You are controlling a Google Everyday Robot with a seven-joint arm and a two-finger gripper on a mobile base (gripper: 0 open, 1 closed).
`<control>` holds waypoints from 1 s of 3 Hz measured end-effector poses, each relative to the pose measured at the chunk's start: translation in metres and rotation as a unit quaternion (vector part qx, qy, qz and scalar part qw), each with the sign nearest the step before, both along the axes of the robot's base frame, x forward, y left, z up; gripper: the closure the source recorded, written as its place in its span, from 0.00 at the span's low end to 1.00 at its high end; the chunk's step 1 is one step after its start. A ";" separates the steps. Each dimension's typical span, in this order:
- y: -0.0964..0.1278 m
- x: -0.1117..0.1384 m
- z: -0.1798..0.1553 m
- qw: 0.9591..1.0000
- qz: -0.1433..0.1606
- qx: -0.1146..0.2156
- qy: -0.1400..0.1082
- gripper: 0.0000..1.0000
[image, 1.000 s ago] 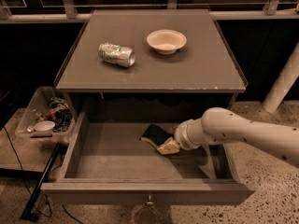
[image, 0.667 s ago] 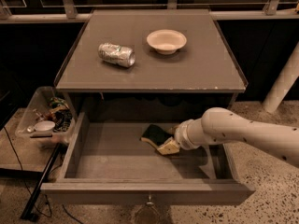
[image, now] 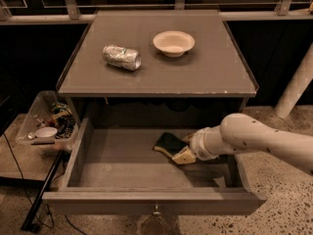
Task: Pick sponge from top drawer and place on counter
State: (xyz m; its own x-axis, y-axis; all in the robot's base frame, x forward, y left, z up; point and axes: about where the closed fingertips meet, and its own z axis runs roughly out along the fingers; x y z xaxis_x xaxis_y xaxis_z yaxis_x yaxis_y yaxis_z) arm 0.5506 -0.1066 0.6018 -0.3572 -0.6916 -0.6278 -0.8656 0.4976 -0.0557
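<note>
Speckled stone floor (image: 288,204) surrounds a grey cabinet that stands against a dark, railed background. The cabinet's top drawer (image: 122,168) is pulled fully out toward the camera.

The pincer (image: 182,154) is down inside the drawer, right of the middle and toward the back. Its pale beige tip touches the near right edge of the sponge (image: 167,142). Whether it is clenched on the sponge or merely resting against it cannot be told from this view. The sponge lies on the drawer floor with its dark green side up and a sliver of yellow along its lower edge. It looks slightly tilted.

The white arm (image: 259,141) comes in from the right over the drawer's right wall, its rounded wrist just behind the pincer. The rest of the drawer floor is bare grey wood, with low side walls and a small metal pull (image: 156,211) at the centre of the front.

Above the drawer, the tabletop (image: 205,75) carries a crushed silver can (image: 121,57) lying on its side at left of centre. A shallow cream bowl (image: 173,43) sits behind and to the right of the can, apart from it.

Left of the cabinet, a clear plastic bin (image: 34,119) holds mixed clutter, including a small white cup (image: 46,132). A white post (image: 296,84) leans at the far right.
</note>
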 end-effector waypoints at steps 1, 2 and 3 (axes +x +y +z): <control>-0.012 -0.013 0.022 1.000 0.005 0.005 -0.012 1.00; -0.024 -0.023 0.048 0.999 0.011 0.014 -0.029 1.00; -0.036 -0.025 0.095 0.998 0.027 0.014 -0.054 1.00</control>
